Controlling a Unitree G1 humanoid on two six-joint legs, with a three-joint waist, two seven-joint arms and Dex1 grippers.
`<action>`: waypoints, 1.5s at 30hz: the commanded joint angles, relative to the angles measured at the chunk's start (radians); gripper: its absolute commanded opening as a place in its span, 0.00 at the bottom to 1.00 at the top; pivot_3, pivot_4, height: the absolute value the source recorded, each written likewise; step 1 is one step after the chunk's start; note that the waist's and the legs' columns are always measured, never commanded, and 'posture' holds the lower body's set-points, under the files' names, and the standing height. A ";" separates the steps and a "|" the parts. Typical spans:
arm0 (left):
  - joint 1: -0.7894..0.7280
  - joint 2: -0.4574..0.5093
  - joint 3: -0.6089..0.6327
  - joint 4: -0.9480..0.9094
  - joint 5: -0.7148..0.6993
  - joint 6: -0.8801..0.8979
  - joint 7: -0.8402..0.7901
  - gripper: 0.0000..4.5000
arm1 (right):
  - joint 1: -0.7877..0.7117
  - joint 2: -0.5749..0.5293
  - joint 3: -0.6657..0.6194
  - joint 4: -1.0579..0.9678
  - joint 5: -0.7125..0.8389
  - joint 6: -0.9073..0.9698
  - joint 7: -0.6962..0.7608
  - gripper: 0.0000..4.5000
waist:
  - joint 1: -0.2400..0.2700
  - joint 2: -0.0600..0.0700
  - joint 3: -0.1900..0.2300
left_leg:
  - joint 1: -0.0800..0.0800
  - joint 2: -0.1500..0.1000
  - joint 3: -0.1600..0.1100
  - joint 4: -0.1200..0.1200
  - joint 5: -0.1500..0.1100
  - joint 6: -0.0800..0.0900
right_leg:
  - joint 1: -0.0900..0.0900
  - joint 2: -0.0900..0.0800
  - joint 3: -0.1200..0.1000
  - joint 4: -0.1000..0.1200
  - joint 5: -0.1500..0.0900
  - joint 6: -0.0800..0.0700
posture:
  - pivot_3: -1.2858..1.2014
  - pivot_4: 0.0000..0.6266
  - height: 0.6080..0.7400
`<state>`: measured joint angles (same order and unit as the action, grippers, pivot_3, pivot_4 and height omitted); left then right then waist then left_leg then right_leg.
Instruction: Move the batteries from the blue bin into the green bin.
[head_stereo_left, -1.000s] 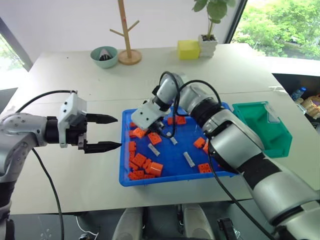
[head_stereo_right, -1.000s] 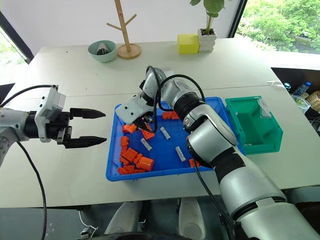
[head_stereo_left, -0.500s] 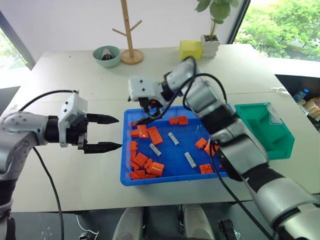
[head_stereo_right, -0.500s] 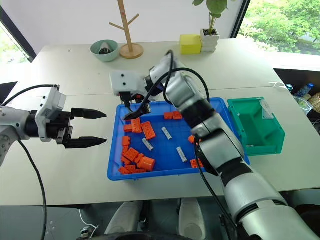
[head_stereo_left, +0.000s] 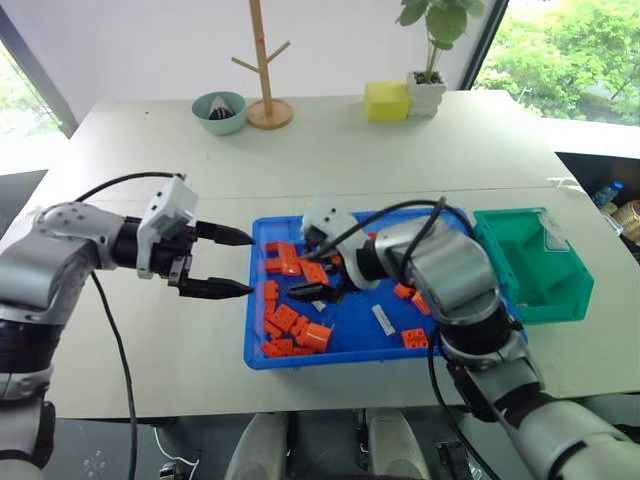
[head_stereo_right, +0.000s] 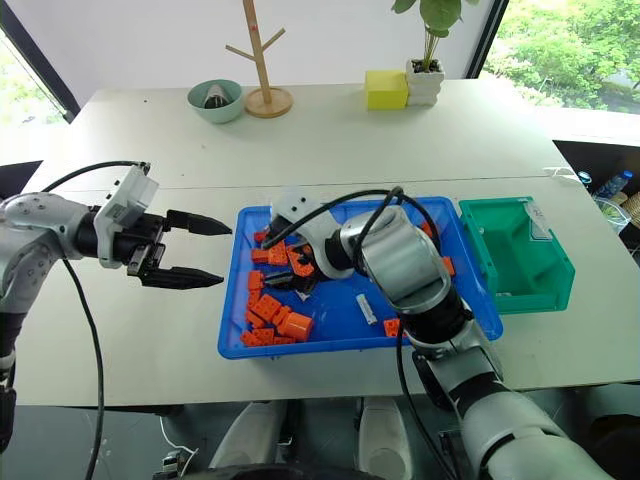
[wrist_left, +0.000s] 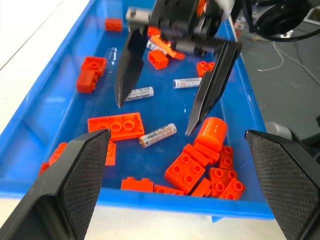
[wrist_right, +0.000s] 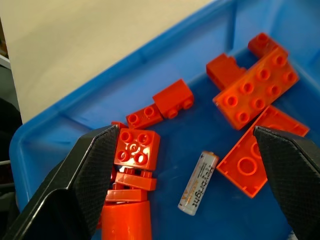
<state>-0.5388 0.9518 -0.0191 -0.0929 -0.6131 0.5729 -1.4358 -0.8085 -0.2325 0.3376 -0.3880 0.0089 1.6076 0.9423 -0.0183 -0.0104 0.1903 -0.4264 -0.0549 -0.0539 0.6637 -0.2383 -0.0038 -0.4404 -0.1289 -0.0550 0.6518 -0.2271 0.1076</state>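
The blue bin lies mid-table, holding orange bricks and batteries. One battery lies bare near the bin's middle. My right gripper hangs low inside the bin's left half, open, with nothing held. A battery lies on the bin floor between its fingers. Two more batteries lie close by among the bricks. Just left of the bin, my left gripper hovers above the table, open and empty, pointing at the bin. The green bin stands right of the blue bin.
At the table's far side stand a teal bowl, a wooden branch stand, a yellow box and a potted plant. A large orange cylinder brick sits near the batteries.
My right gripper rose from the bricks to the bin's far left corner, then rolled and came back down into the bin, opening wide. The left gripper has barely moved.
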 joint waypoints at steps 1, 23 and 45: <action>-0.030 0.004 0.005 0.001 0.003 -0.006 -0.025 1.00 | 0.029 -0.009 -0.013 -0.017 0.065 0.007 -0.080 0.98 | 0.000 0.000 0.000 | 0.000 0.000 0.000 0.000 0.000 0.000 | 0.000 0.000 0.000 0.000 0.000 0.000 | 0.52 0.24 0.71; -0.030 0.006 0.023 -0.008 0.016 -0.011 -0.021 1.00 | 0.076 -0.086 -0.024 -0.006 0.302 -0.026 -0.310 0.98 | 0.000 0.000 0.000 | 0.001 0.001 0.000 0.000 0.000 0.001 | 0.001 0.000 0.000 -0.001 0.000 0.000 | 0.52 0.24 0.71; -0.013 -0.043 0.021 -0.007 0.026 -0.047 0.015 1.00 | -0.042 -0.141 -0.022 0.043 0.404 -0.175 -0.318 0.98 | -0.002 0.000 0.000 | 0.000 0.001 0.000 0.000 0.000 0.001 | 0.001 0.001 0.000 -0.001 0.000 0.000 | 0.52 0.24 0.71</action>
<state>-0.5508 0.9021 -0.0228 -0.0818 -0.5857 0.5391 -1.4202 -0.8395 -0.3714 0.3177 -0.2966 0.3813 1.4260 0.6120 -0.0202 -0.0106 0.1902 -0.4260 -0.0540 -0.0541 0.6636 -0.2386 -0.0027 -0.4391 -0.1282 -0.0555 0.6504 -0.2271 0.1078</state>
